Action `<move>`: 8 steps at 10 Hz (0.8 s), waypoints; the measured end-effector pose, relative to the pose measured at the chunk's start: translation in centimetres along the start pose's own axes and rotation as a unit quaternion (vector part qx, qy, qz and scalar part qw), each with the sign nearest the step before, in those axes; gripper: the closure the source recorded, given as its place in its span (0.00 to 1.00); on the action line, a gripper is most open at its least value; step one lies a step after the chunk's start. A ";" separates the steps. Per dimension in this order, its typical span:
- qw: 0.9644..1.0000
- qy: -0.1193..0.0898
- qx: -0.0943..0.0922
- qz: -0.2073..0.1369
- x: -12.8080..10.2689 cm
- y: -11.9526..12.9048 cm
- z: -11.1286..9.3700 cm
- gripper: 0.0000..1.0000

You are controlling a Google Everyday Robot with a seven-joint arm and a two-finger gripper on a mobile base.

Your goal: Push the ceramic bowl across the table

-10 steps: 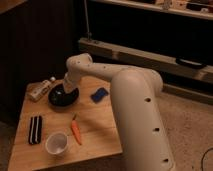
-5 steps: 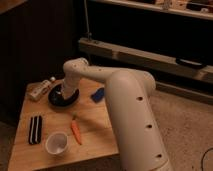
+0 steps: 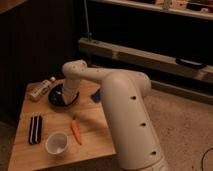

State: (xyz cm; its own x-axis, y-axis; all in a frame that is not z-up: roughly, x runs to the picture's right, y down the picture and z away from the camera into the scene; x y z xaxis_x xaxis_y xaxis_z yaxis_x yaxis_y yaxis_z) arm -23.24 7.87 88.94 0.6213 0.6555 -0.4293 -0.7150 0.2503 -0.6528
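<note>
Dark shelving backs the wooden desk (image 3: 45, 114), where the bowl (image 3: 55, 101) sits at the far left, just beside a white bottle (image 3: 40, 91). Over the last second the arm's (image 3: 125, 100) big white link has swung leftward, yet the bowl looks to be in nearly the same spot. The gripper (image 3: 66, 95) reaches down at the bowl, closed and holding nothing. Contact seems set, but the push across has probably barely begun. A cup (image 3: 56, 143) and a carrot (image 3: 76, 131) lie nearer the front.
</note>
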 end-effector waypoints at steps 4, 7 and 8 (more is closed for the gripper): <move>0.999 0.032 0.010 0.010 2.3 -0.4 -0.3 1.00; 0.997 0.066 0.013 0.029 6.5 -1.6 -2.4 1.00; 0.996 0.075 0.014 0.036 7.8 -2.0 -2.9 1.00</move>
State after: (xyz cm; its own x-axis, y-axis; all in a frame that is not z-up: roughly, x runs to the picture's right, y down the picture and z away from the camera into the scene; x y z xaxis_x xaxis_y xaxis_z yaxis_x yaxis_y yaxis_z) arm -16.03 10.41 85.08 0.6079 0.5586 -0.5642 -0.7664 0.2273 -0.6008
